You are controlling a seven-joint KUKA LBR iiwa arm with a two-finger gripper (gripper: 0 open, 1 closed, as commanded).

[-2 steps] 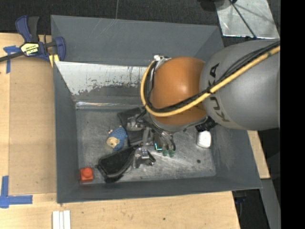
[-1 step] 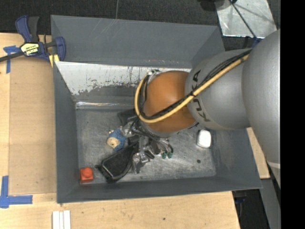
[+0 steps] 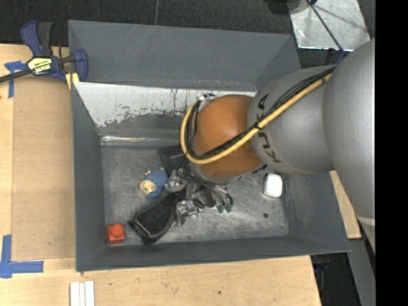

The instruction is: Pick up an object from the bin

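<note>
The gripper (image 3: 199,201) is seen low beside the black pouch (image 3: 153,219); open or closed cannot be told. The limp pouch may be shoved aside.

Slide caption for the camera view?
Gripper low in the grey bin beside a black pouch; red block and white piece lie apart.

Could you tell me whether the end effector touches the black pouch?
Cannot tell: the camera view shows the end effector overlapping the black pouch, hiding any gap.

Black capital letters reading "KUKA" run along the robot's grey arm (image 3: 299,132), just beside its orange cover.
</note>
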